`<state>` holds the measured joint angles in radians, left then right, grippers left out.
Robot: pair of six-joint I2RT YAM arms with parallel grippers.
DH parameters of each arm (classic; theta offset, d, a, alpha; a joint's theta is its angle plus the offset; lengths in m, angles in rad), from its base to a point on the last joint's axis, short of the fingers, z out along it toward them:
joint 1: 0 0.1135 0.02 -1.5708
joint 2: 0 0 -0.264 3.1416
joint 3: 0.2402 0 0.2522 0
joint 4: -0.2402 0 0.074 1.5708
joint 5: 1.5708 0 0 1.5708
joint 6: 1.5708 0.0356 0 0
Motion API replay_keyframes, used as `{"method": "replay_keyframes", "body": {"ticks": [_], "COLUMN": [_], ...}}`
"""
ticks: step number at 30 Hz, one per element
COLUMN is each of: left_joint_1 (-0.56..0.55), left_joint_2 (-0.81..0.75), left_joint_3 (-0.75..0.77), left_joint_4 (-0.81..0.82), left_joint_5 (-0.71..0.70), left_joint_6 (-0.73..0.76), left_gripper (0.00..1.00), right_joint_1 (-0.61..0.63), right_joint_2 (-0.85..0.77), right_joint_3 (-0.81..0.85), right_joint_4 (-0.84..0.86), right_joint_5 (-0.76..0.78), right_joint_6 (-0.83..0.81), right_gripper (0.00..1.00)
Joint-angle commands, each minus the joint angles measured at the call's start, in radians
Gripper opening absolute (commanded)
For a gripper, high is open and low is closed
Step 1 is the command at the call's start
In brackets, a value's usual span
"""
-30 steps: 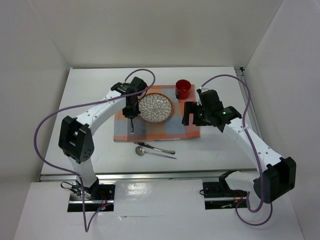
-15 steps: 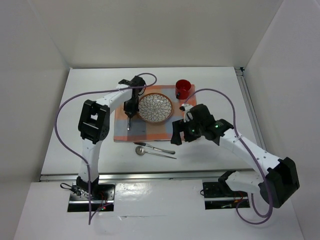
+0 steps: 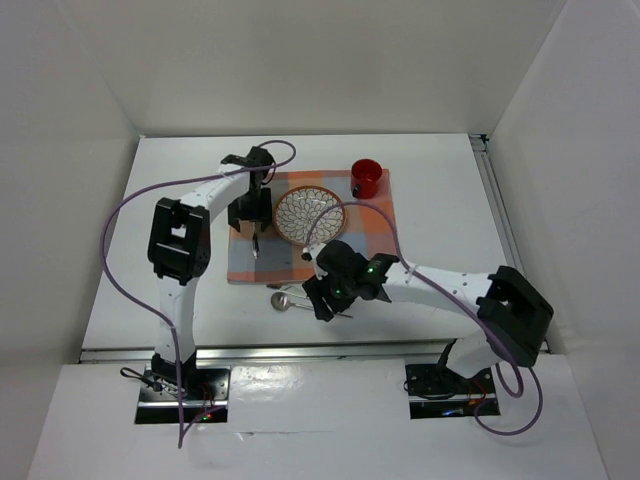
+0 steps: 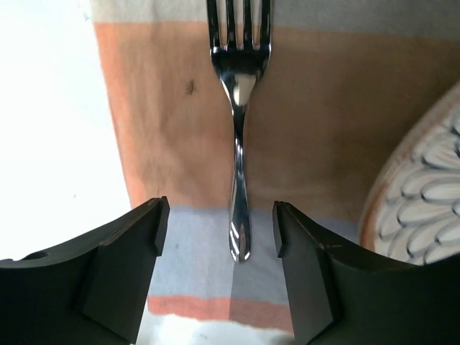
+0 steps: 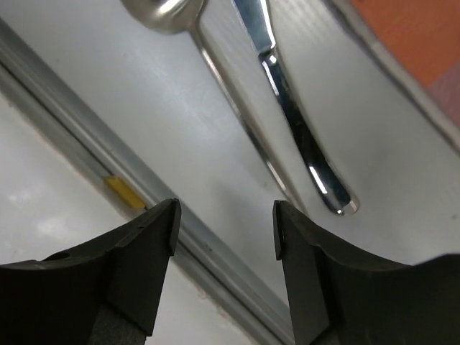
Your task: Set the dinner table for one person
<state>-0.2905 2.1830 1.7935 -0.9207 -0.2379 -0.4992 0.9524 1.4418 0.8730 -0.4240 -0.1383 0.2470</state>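
Note:
A steel fork (image 4: pixel 241 144) lies flat on the checkered placemat (image 3: pixel 350 250), left of the patterned plate (image 3: pixel 308 215). My left gripper (image 4: pixel 218 226) stands open just behind the fork's handle end, touching nothing; in the top view the left gripper (image 3: pixel 252 215) sits above the fork (image 3: pixel 256 245). A red cup (image 3: pixel 366 178) stands at the placemat's far right corner. A spoon (image 5: pixel 237 100) and a knife (image 5: pixel 302 144) lie on the white dinner table (image 3: pixel 170 200) in front of the placemat. My right gripper (image 5: pixel 223 223) hovers open over their handle ends, holding nothing.
A metal rail (image 5: pixel 108 158) runs along the table's near edge, close under the right gripper (image 3: pixel 318 298). White walls enclose the table on three sides. Purple cables loop above both arms.
The left gripper opened and let the fork go on the placemat. The right arm swung from the placemat's right side down to the spoon and knife, its jaws narrowing.

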Motion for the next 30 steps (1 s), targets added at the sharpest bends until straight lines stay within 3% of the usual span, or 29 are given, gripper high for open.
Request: {"method": "replay_keyframes", "body": {"ticks": [1, 7, 16, 22, 26, 27, 30], "left_joint_1": [-0.016, -0.026, -0.016, 0.002, 0.013, 0.013, 0.013], "left_joint_2": [-0.118, -0.254, -0.44, -0.476, -0.485, -0.485, -0.494], "left_joint_3": [0.064, 0.096, -0.063, -0.095, -0.117, -0.117, -0.135], "left_joint_4": [-0.058, -0.09, -0.04, -0.04, -0.04, -0.04, -0.03], "left_joint_5": [-0.028, -0.006, 0.038, 0.029, 0.029, 0.029, 0.029], "left_joint_6": [0.01, 0.001, -0.071, -0.081, -0.081, -0.081, -0.081], "left_gripper": [0.77, 0.78, 0.78, 0.78, 0.78, 0.78, 0.78], "right_joint_1": [0.005, 0.026, 0.055, 0.078, 0.108, 0.117, 0.13], "right_joint_2": [0.057, 0.153, 0.247, 0.282, 0.301, 0.313, 0.322], "right_joint_3": [0.083, 0.136, 0.146, 0.135, 0.135, 0.135, 0.135], "right_joint_4": [0.087, 0.12, 0.18, 0.189, 0.189, 0.189, 0.18], "right_joint_5": [0.078, 0.112, 0.134, 0.134, 0.146, 0.146, 0.155], "right_joint_6": [-0.046, -0.1, -0.109, -0.109, -0.109, -0.109, -0.121], "right_gripper": [0.65, 0.61, 0.55, 0.52, 0.44, 0.39, 0.38]}}
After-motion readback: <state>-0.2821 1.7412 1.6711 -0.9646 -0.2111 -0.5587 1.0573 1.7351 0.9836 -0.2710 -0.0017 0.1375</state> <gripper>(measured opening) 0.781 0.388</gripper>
